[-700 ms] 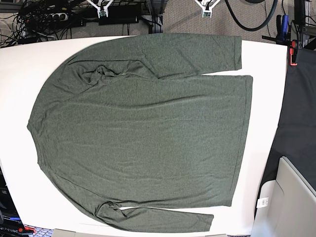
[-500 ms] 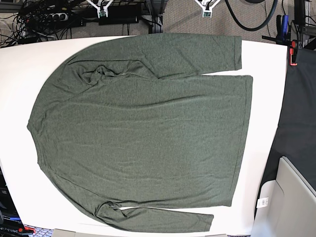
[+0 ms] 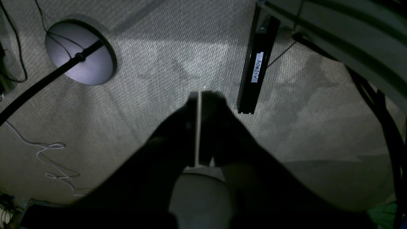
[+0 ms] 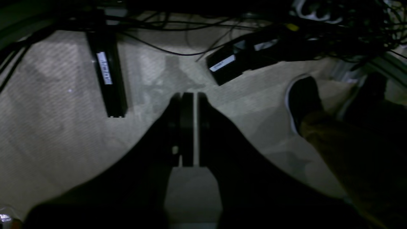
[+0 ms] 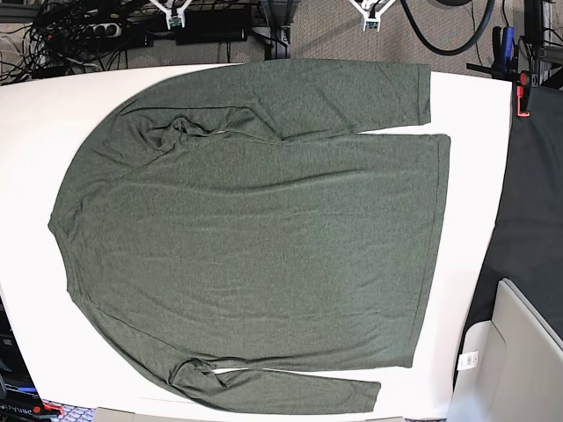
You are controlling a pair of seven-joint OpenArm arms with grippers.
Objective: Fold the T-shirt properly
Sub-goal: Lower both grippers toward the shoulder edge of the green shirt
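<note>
right gripper pressed together, empty, above carpet, edging slightly farther off | T-shirt flat on white table, unmoved since a moment ago (no fold begun) | left gripper likewise together, empty | grey bin far right, contents hidden

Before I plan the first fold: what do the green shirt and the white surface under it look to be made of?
The dark olive-green long-sleeved T-shirt looks like thin, matte heathered knit: speckled colour, soft ripples, stitched hems. The white tabletop looks smooth, hard and matte, perhaps laminate or painted board; its flat, even surface shows no grain, so that stays open.
</note>
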